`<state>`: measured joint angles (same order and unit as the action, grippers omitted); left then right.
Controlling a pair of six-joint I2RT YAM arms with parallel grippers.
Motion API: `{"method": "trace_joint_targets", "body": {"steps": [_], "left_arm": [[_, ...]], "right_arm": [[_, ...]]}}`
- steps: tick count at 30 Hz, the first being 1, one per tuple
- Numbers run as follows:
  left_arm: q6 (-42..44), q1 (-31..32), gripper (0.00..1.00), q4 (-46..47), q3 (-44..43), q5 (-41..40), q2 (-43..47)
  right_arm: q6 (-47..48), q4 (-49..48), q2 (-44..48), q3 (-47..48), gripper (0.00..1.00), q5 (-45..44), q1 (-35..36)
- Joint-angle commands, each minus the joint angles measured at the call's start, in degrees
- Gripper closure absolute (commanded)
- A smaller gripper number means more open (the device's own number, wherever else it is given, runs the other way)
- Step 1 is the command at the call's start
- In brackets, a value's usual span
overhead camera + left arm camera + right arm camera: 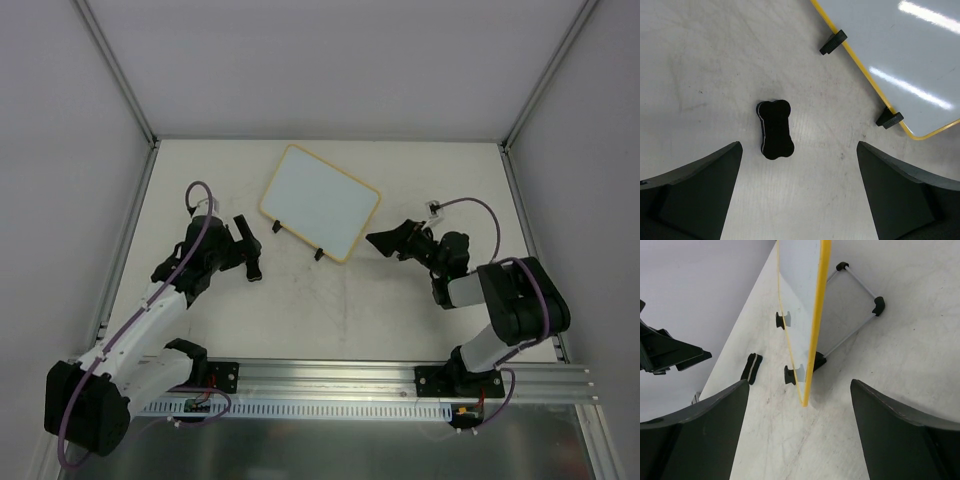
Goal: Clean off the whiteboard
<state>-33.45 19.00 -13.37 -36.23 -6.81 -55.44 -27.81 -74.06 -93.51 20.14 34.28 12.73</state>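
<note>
1. Grey walls [60, 150] and metal posts [115, 70] close in the white table [330, 310] on three sides, and your two arms are bolted at its near edge.
2. You'll find the whiteboard [320, 203] toward the far edge, about midway between the left and right edges and turned askew to them.
3. It leans on a wire stand [860, 284] behind it. Your right wrist camera sees it nearly edge-on, with the yellow rim [816, 315] facing you.
4. Two black clip feet [833, 42] grip its lower rim and rest on the table.
5. Its face shows plain white with streaks of reflected light.
6. A black bone-shaped eraser [775, 129] lies flat on the table, near the board's lower left foot but apart from it.
7. Your left arm [150, 305] reaches in from the near left corner. The left jaws stand wide and hold nothing. They hang above the table, with the eraser just ahead of their fingers [700, 190].
8. Your right arm [515, 300] folds in from the near right corner. The right jaws are also wide and hold nothing, and they point at the board's right edge without touching it.
</note>
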Motion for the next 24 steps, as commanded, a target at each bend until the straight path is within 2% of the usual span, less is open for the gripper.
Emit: {"method": "trace_joint_targets", "body": {"steps": [1, 5, 8, 14, 15, 18, 20, 24], "left_arm": [[2.7, -0.6, 0.01, -0.8, 1.8, -2.5, 5.3], [4.9, -0.6, 0.01, -1.1, 4.0, -2.4, 11.4], [5.6, -0.6, 0.01, -1.4, 6.0, -3.1, 14.9], [6.0, -0.6, 0.01, -1.4, 10.4, -4.8, 20.0], [6.1, -0.6, 0.01, -1.5, 10.7, -4.6, 20.6], [5.6, -0.6, 0.01, -1.3, 12.0, -1.8, 22.9], [5.2, -0.5, 0.01, -1.3, 13.1, -1.0, 25.4], [4.3, -0.5, 0.01, -1.1, 15.8, -1.5, 29.6]], "right_arm": [[-1.4, -13.4, 9.9, -3.5, 0.10, -4.0, -1.3], [-3.4, -11.6, 18.8, -7.7, 0.08, -4.2, -3.7], [-1.4, -3.9, 27.3, -11.2, 0.08, -4.0, -4.5], [8.5, 23.7, 46.2, -13.6, 0.11, -7.1, -4.5], [12.0, 33.4, 51.2, -12.3, 0.09, -8.5, -4.4], [15.9, 49.0, 56.6, -9.3, 0.05, -12.1, -4.4], [16.9, 52.9, 59.8, -9.1, 0.03, -13.5, -4.5], [14.5, 53.5, 61.9, -11.7, 0.01, -17.2, -4.4]]}}
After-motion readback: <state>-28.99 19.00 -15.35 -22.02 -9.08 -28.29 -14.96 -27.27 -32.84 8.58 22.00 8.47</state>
